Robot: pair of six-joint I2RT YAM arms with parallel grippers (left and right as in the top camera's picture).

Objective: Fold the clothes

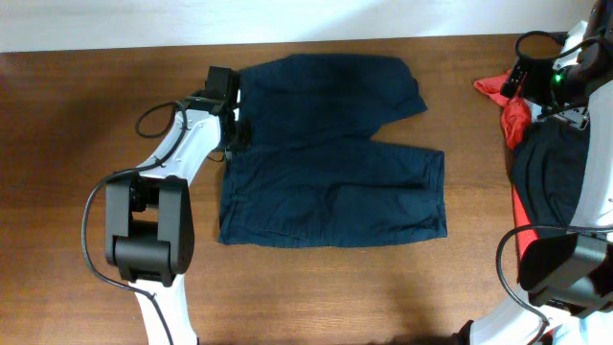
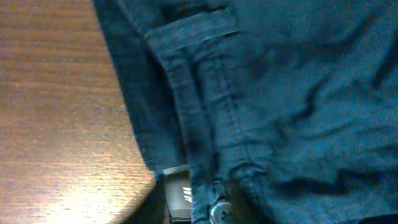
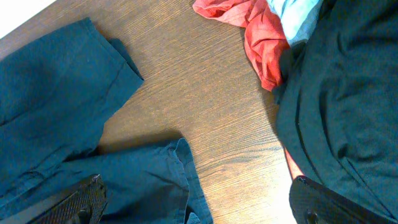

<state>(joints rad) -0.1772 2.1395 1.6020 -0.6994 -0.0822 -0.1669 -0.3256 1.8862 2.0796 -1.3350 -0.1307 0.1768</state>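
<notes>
While the left gripper (image 1: 236, 129) rests at the waistband end of the navy shorts (image 1: 335, 163), we cannot tell from overhead whether its jaws are apart or together. The shorts lie flat on the wooden table (image 1: 77, 115). Their long axis runs left to right, with the waistband on the left and both legs pointing right. The far leg angles slightly farther away. The right gripper (image 1: 522, 77) hangs at the far right by a red garment (image 1: 498, 91) and a black garment (image 1: 546, 163).

From the left wrist we see dark blue cloth, a double-stitched seam (image 2: 205, 112), a metal button (image 2: 219, 211) and a white label (image 2: 180, 196). The fingertips are blurred at the bottom edge of the frame.

From the right wrist, the fingers (image 3: 81, 202) stand wide apart above the near leg's hem (image 3: 183, 155) and bare wood.
</notes>
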